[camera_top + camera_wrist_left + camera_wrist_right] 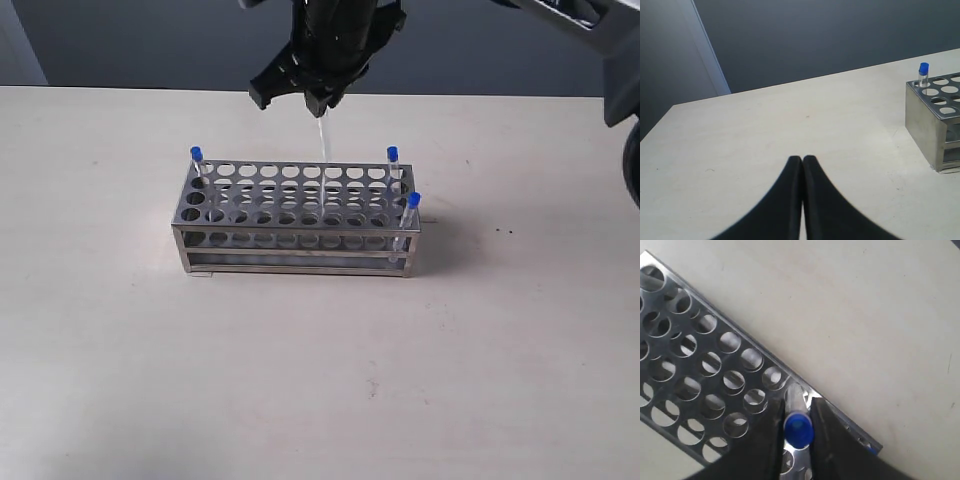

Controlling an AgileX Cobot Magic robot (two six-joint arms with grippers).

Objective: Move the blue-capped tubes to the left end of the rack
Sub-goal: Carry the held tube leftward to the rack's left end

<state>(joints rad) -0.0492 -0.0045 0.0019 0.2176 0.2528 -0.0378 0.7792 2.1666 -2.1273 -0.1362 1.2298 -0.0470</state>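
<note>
Blue-capped tube is clamped in the right claw, held high over the rack's back row, presumably to clear the holes heading left; one tube sits at the left end, back tube and front tube at the right, left claw closed, empty.

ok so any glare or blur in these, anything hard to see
Exterior view: soft, even light, faint shadow by the rack; the held tube under the right gripper nearly vanishes against the table. Right wrist view: that tube is close and soft, the rack's plate shows patchy reflections. Left wrist view: the shut left gripper is a dark blur.
</note>
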